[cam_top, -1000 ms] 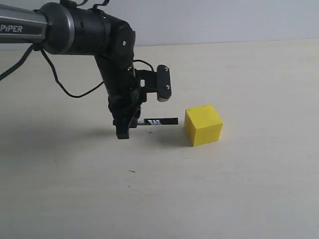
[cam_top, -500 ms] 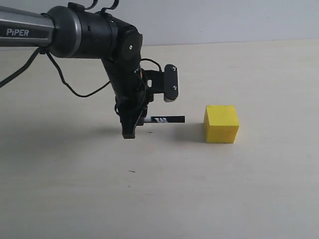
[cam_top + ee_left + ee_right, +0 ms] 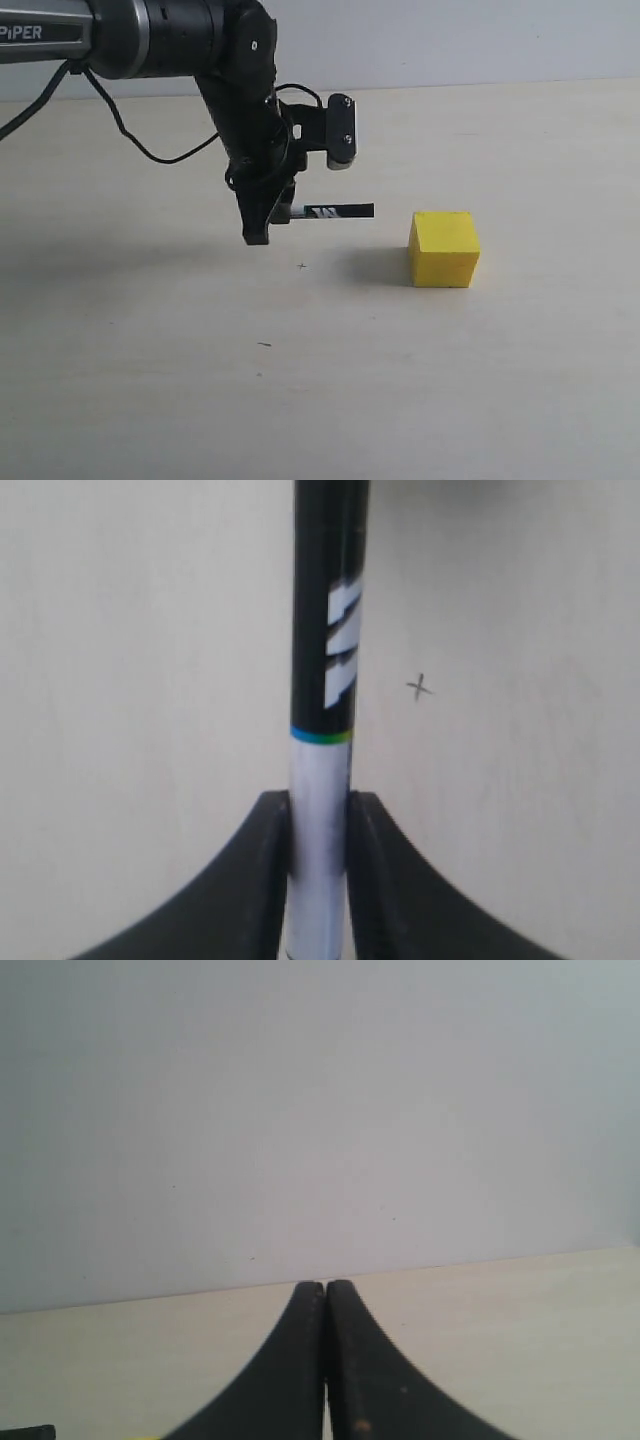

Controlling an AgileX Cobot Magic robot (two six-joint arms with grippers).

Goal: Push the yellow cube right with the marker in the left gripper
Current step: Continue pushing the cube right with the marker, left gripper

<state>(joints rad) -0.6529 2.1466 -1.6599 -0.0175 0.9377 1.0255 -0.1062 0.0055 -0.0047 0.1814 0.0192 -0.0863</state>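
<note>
Now my left tool (image 3: 258, 232) is clamped on the white barrel of the marker (image 3: 330, 211), jaws narrowed onto it, holding it level with the black cap end pointing toward the yellow cube (image 3: 443, 248). A gap separates the two. That cube sits on the tabletop (image 3: 150, 380). My right tool (image 3: 324, 1295) has its fingers pressed together, holding nothing.

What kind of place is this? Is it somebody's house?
Probably not a house; it looks like a robot test lab. A black robot arm with cables holds a marker in its claw, over a bare pale table with one yellow cube, in front of a blank wall.
</note>
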